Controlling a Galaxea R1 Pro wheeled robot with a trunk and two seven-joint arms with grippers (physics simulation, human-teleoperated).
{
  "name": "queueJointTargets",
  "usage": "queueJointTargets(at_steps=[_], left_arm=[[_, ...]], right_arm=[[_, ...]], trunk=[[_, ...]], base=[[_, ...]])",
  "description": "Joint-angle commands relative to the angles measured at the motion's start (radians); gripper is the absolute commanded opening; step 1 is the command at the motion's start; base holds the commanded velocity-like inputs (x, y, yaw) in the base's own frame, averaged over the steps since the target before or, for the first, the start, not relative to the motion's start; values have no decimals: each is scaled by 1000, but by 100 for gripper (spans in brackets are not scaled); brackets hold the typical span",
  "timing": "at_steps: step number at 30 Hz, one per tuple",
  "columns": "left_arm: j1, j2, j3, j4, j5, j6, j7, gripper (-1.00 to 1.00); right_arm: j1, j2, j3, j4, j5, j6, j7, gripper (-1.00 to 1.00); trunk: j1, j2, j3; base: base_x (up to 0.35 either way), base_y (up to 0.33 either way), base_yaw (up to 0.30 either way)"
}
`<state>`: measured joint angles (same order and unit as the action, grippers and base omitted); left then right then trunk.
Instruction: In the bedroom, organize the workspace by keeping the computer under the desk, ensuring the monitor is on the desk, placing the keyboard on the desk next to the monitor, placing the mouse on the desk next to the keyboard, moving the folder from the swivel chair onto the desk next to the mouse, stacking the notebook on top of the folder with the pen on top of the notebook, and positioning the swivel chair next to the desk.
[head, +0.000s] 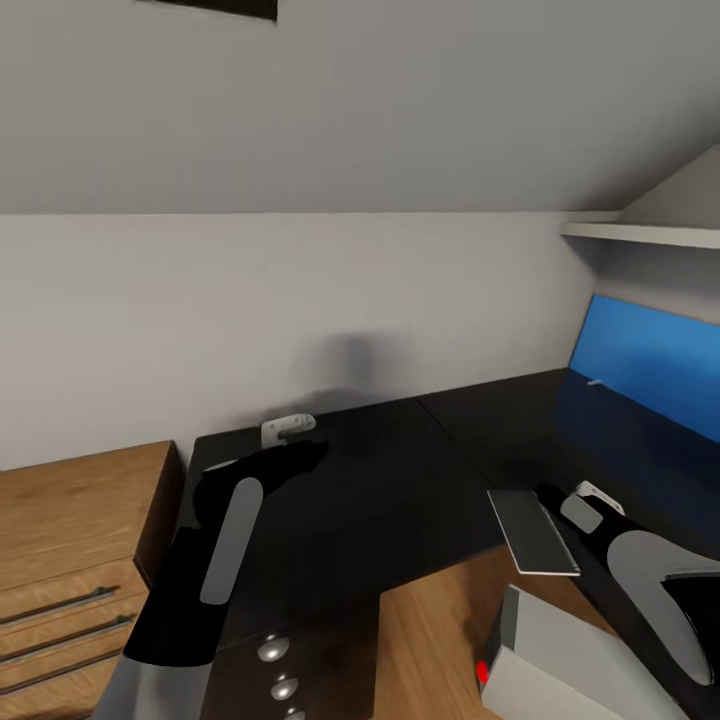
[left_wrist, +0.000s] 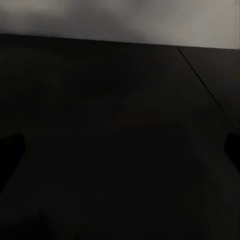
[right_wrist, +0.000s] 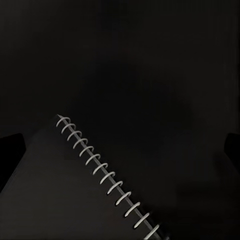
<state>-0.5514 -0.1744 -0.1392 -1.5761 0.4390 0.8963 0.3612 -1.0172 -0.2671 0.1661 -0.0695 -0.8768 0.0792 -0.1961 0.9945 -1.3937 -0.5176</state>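
Closest to me, the light grey boxy computer tower with its red dot stands on the wood floor, just in front of the black-topped L-shaped table. My left end effector hovers over the table's far left part, fingers spread wide and holding nothing. My right end effector is likewise spread apart, just beside a grey spiral-bound notebook at the table's near edge. I cannot tell whether they touch.
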Motion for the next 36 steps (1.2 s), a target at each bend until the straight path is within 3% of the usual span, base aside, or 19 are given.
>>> queueJointTargets(at_steps=[1, 6, 17, 24, 26, 28, 36], left_arm=[[-1, 0, 0, -1, 10, 3, 10, 100], [-1, 0, 0, -1, 10, 3, 10, 100], [-1, 0, 0, 1, 10, 3, 10, 100], [-1, 0, 0, 3, 10, 3, 10, 100], [-1, 0, 0, 3, 10, 3, 10, 100], [-1, 0, -1, 4, 10, 3, 10, 100], [-1, 0, -2, 4, 10, 3, 10, 100]], right_arm=[[0, 0, 8, -3, -5, 7, -6, 100], [0, 0, 9, -4, -5, 6, -6, 100], [0, 8, 13, -10, 3, -4, -6, 100], [-1, 52, 27, -13, 101, -51, -14, 100], [-1, 74, 30, -12, 163, -67, -19, 100], [0, 105, 30, -8, 257, -88, -34, 100], [0, 122, 29, -4, 317, -100, -48, 100]], trunk=[[-4, 7, 2], [-23, 42, 18], [-23, 42, 18], [-23, 42, 18], [-23, 42, 18], [-23, 42, 18], [-23, 42, 18]], base=[[0, 0, 0], [0, 0, 0], [0, 0, 0], [11, 0, 0], [137, 0, 0], [227, 0, 0], [133, 0, 0]])
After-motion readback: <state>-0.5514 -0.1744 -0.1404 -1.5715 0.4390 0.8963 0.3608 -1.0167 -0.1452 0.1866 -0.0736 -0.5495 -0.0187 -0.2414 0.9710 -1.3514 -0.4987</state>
